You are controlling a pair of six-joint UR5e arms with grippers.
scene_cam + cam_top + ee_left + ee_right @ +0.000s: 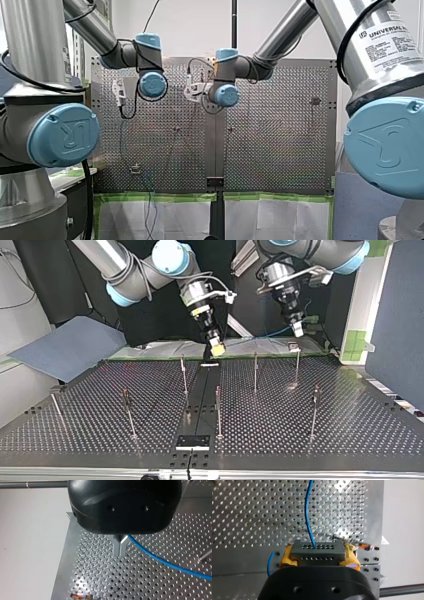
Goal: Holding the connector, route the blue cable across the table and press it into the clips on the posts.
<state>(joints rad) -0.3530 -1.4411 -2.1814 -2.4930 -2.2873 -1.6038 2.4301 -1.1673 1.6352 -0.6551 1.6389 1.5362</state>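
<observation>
The thin blue cable runs along the table's arm-side edge, from the grey metal connector clamped in the right hand to the left hand, seemingly pinching it.

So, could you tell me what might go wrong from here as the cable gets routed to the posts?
1. My right gripper holds the connector only by its ends, between yellow pads; a tug on the blue cable could twist it loose.
2. The posts are thin and upright; the cable could snag on the wrong one, or an arm could bump one.
</observation>
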